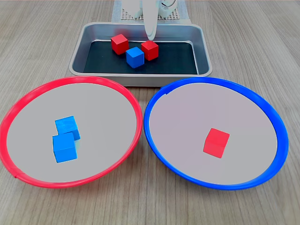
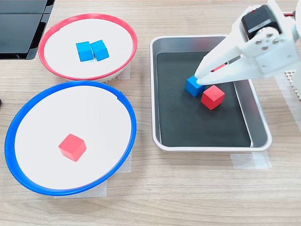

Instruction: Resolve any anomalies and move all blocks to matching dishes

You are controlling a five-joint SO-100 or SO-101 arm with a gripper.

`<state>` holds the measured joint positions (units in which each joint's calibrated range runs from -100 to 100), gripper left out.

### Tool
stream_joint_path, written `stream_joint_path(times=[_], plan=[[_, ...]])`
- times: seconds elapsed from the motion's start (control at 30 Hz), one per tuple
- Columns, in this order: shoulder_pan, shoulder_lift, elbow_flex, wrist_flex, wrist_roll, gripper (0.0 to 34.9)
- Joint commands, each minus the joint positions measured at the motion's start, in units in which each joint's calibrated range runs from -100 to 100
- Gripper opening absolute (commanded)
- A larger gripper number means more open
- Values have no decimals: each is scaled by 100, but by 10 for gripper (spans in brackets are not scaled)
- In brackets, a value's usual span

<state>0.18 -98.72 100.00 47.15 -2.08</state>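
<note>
Red-rimmed dish (image 1: pixel 28 98): on the bench (image 1: pixel 262 42), at the first exterior view's left; holds two blue blocks (image 1: pixel 65 139) touching each other near its centre, also seen side by side in the second exterior view (image 2: pixel 92 50)
Blue-rimmed dish (image 1: pixel 262 103): just beside the red-rimmed one, rims nearly touching; holds one red block (image 1: pixel 216 143) alone on the pale centre
Tray (image 1: pixel 140 77): silver with a black base, behind both dishes toward the bench's far edge in the first exterior view
Tray contents: two red blocks (image 1: pixel 119 44) (image 1: pixel 150 49) and one blue block (image 1: pixel 135 57), clustered close together near the tray's far wall in the first exterior view
White arm (image 2: pixel 261 42): reaching in from the second exterior view's right, over the tray
Fingers (image 2: pixel 201 77): tips drawn close together just above the tray's blue block (image 2: pixel 193 87), holding nothing; cannot tell whether touching the block
Nearest red block (image 2: pixel 212 97): just beside the blue one, below the fingers in the second exterior view; the other red block hidden behind the arm there
</note>
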Motion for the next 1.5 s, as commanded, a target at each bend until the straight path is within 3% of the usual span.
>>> stream_joint_path(times=[0.0,1.47], plan=[[-4,-34,0,19,20,3],[-88,401,-173,28,78,3]])
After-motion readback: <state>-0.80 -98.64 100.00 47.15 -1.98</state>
